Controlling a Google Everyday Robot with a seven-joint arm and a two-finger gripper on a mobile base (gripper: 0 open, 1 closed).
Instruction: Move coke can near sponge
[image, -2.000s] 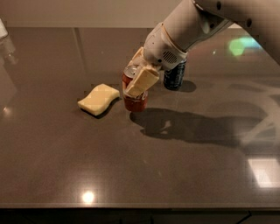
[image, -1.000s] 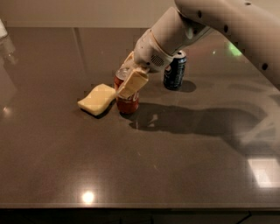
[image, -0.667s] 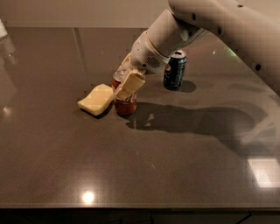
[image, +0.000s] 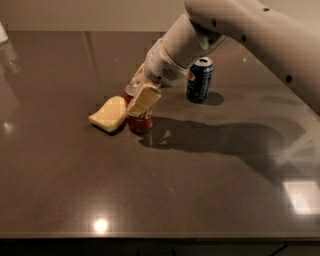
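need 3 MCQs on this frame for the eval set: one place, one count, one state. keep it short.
1. Where is the red coke can with the silver top relative to the pale yellow wavy-edged sponge?
A. Right beside it, on the side towards the dark blue Pepsi can
B. On top of it
C. At the far table edge

2. How many cans stand on the dark glossy table?
A. One
B. Two
C. Three

3. What is the red can's state?
A. Lying on its side
B. Upright, with the claw at it
C. Raised high above the table

Key:
1 A: the can's base sits next to the sponge's edge.
2 B: only one red and one blue can show.
3 B: its silver top faces up, and the cream claw covers its upper front.
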